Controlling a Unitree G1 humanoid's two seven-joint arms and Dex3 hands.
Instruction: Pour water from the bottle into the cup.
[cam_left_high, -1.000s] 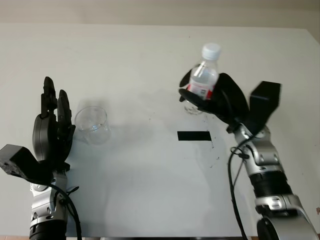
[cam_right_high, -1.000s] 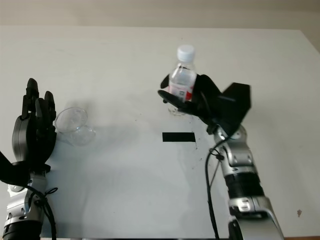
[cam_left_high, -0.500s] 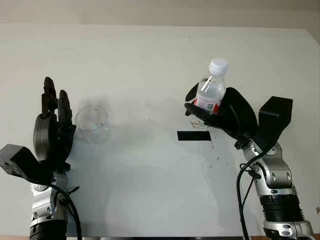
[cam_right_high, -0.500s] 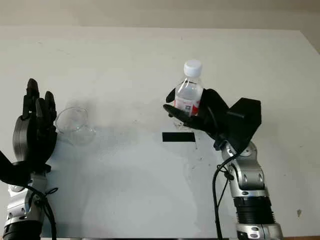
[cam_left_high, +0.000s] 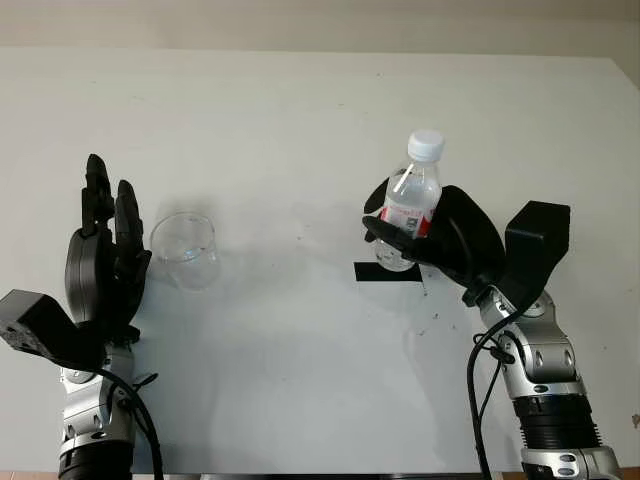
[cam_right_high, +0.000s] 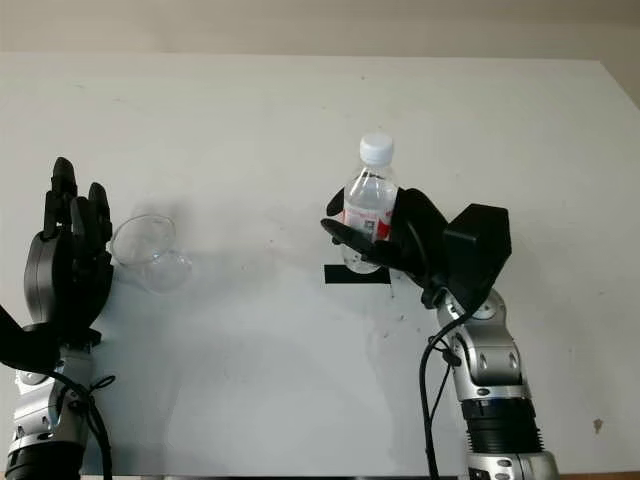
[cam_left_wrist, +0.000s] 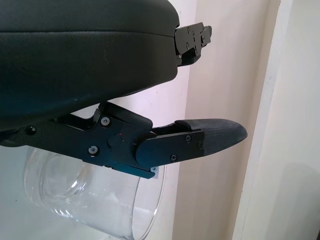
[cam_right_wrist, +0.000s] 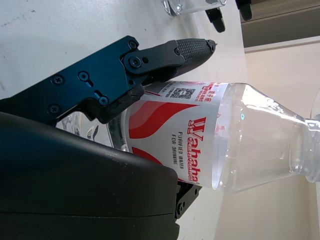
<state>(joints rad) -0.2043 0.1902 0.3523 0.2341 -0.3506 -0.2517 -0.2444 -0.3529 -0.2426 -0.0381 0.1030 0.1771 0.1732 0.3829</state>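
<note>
Water bottle (cam_left_high: 410, 213) sits clamped in my right hand (cam_left_high: 440, 240), my fingers (cam_right_wrist: 150, 57) wrapped across its red-and-white label while my palm backs it from the other side. It is a small clear plastic bottle with a white cap (cam_left_high: 425, 144), still screwed on, and it stands almost upright, leaning slightly with the cap tipped to my right. I cannot tell how much water is in it; the upper part above the label looks clear. Its base hangs just over a black strip of tape (cam_right_high: 345, 274) on the white table (cam_left_high: 300, 110), whether touching or lifted I cannot tell.

Well apart from that hand, across the table toward my other side, stands the clear cup (cam_left_high: 185, 248), upright with its mouth open upward and nothing visible inside it. My left hand (cam_left_high: 100, 265) is open, fingers pointing away from me, just beside the cup on its outer side, not gripping it.
</note>
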